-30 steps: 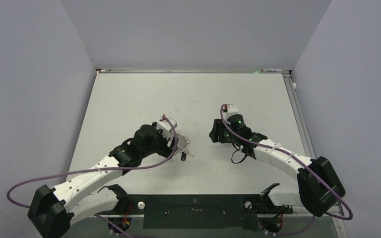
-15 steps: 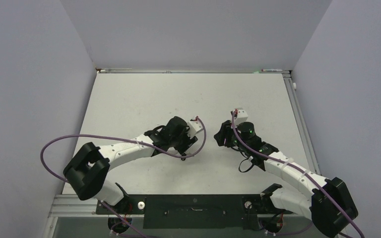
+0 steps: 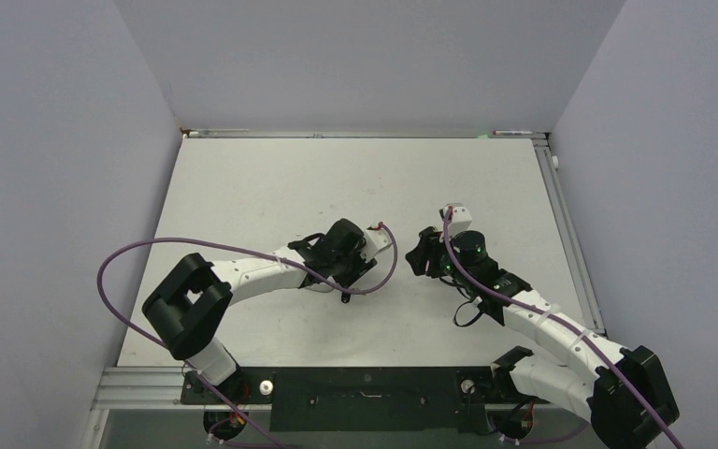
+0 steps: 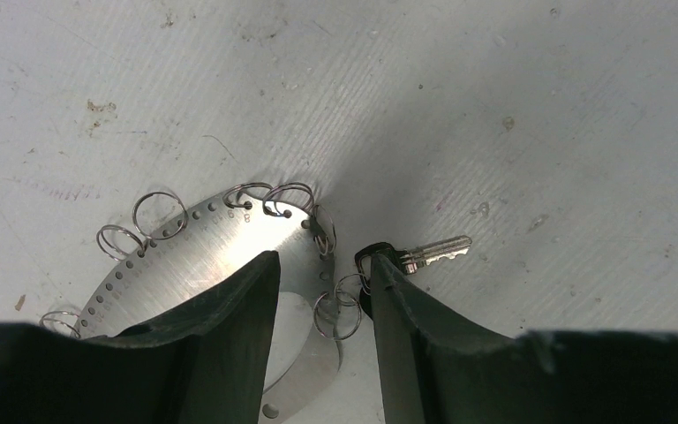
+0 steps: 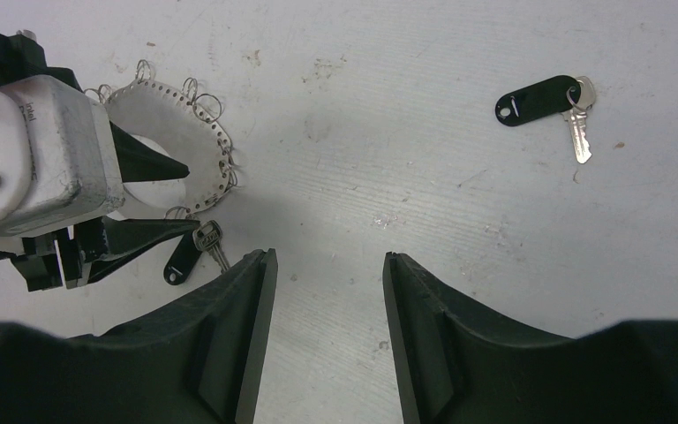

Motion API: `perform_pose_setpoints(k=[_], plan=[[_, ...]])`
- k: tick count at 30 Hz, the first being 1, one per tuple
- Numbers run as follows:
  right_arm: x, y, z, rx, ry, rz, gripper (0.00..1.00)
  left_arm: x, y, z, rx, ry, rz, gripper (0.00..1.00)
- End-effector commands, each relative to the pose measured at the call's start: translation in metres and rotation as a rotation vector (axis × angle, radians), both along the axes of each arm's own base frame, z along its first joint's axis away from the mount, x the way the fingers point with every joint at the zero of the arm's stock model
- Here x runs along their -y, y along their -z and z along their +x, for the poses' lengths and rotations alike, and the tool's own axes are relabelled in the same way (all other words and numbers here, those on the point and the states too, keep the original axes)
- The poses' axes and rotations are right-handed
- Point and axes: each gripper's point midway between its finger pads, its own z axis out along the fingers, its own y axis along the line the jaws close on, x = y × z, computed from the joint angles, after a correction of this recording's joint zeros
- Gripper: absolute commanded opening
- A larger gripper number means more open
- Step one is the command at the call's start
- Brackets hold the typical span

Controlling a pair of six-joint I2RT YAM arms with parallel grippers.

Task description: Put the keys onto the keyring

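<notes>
The keyring is a flat silvery perforated hoop with wire loops along its rim, lying on the table. My left gripper is open and straddles the hoop's right rim, one finger over the hoop and the other outside it. A key with a black head lies right against the outer finger, next to a wire loop. The right wrist view shows this key and its black tag beside the left gripper. A second key on a black tag lies far right. My right gripper is open and empty over bare table.
In the top view both grippers face each other mid-table, and the hoop is hidden under the left one. Grey walls enclose the white table on three sides. A purple cable loops over the left arm.
</notes>
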Motion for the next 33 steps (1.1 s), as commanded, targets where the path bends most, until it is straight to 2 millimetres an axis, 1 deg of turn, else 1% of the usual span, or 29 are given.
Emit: perform_pose_setpoints(k=[1,7,12,17,33], plan=[[-0.003,-0.004,0.003,0.021,-0.014,0.017,0.49,0.012,-0.009,0.009,0.026,-0.005,-0.021,0.38],[-0.004,0.0,0.004,0.012,-0.022,0.011,0.49,0.013,0.0,0.011,0.011,-0.01,-0.012,0.36],[-0.006,0.004,0.003,0.004,-0.03,0.01,0.49,0.014,0.005,0.013,0.005,-0.026,-0.004,0.31],[-0.008,0.005,0.003,-0.001,-0.041,0.014,0.49,0.016,0.006,0.014,0.007,-0.03,-0.012,0.28],[-0.012,0.01,0.001,-0.018,-0.06,0.021,0.49,0.017,0.017,0.012,0.008,-0.019,0.017,0.2]])
